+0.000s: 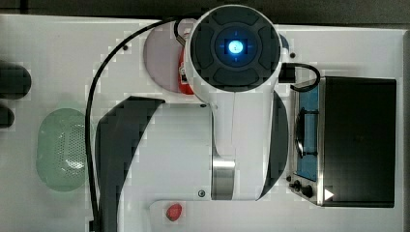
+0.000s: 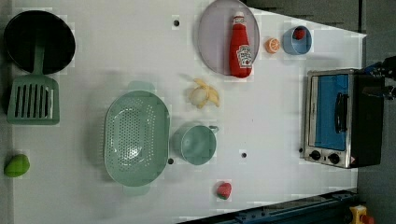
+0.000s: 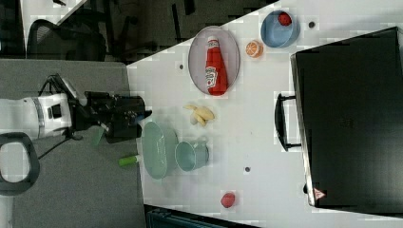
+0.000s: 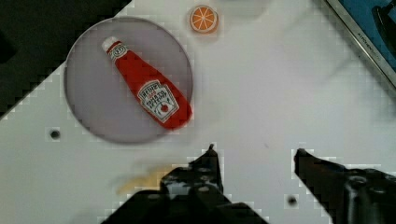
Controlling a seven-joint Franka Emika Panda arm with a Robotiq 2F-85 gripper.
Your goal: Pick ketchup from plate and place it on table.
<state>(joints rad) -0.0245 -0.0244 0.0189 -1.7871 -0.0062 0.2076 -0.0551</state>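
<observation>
Ketchup [image 4: 146, 89]: laid flat on the plate [image 4: 88, 100], base overhanging the rim.
Axis: seemingly slanted across the pincer's [image 4: 254, 151] gap.
Pincer: spread wide, empty, held well off the worktop [image 4: 280, 84].

table [image 2: 116, 56]: white top, small dark holes
plate [image 2: 212, 42]: 12 o'clock in the left view
basket [image 2: 136, 137]: 8 o'clock of centre
cup [image 2: 196, 143]: just beside basket
banana [image 2: 204, 93]: centre
toaster oven [image 2: 338, 119]: 3 o'clock
strawberry [image 2: 223, 190]: 6 o'clock
</observation>
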